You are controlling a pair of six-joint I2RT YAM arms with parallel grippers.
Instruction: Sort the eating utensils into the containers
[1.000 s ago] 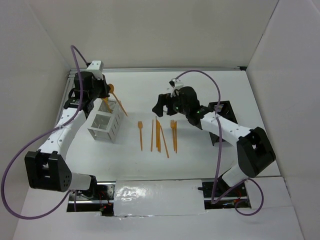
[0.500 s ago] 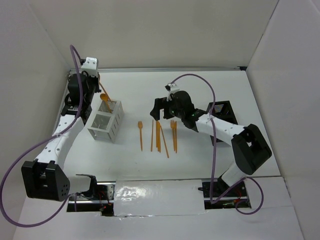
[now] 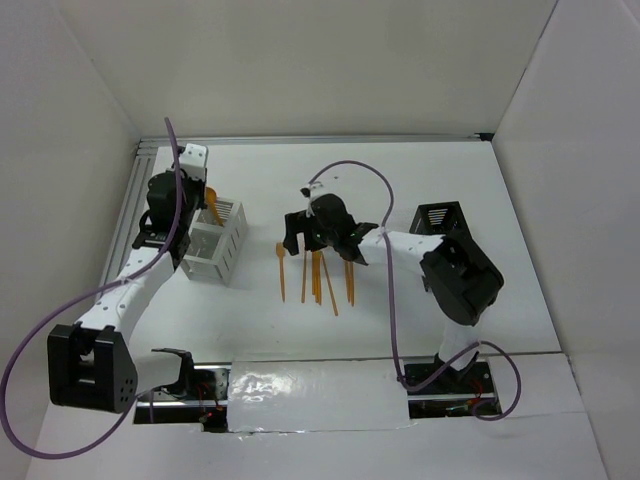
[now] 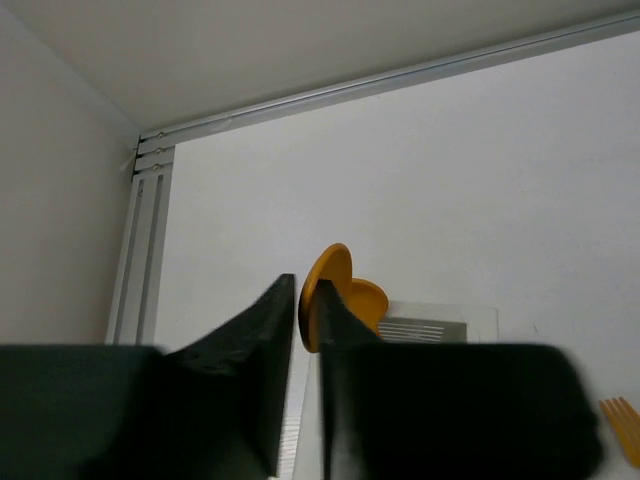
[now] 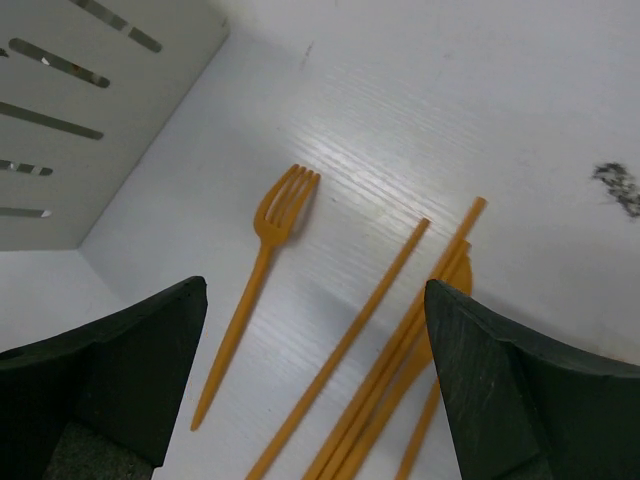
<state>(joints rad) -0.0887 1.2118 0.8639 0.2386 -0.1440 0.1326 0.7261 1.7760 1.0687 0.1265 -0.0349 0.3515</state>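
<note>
The white container (image 3: 222, 250) stands at the left, and two orange spoons (image 3: 211, 203) rest in its far end. My left gripper (image 3: 199, 196) hovers right over them. In the left wrist view its jaws are slightly parted, and one spoon bowl (image 4: 333, 285) leans on the right finger (image 4: 345, 330) with a slim gap on its other side. A second bowl (image 4: 372, 300) sits behind, above the container's slotted wall (image 4: 430, 326). My right gripper (image 3: 306, 233) (image 5: 315, 300) is wide open and empty, low over a fork (image 5: 262, 262) and several sticks (image 5: 400, 355).
More utensils (image 3: 320, 275) lie in a loose row at mid-table, with forks on either side (image 3: 281, 268) (image 3: 348, 265). The black container (image 3: 441, 218) stands at the right, behind my right arm. A metal rail (image 3: 135, 190) runs along the left wall, and the white container's wall (image 5: 70, 120) is near my right gripper.
The left gripper has shifted slightly sideways above the white container and its jaws have parted a little. The right gripper has moved left and lower over the row of utensils.
</note>
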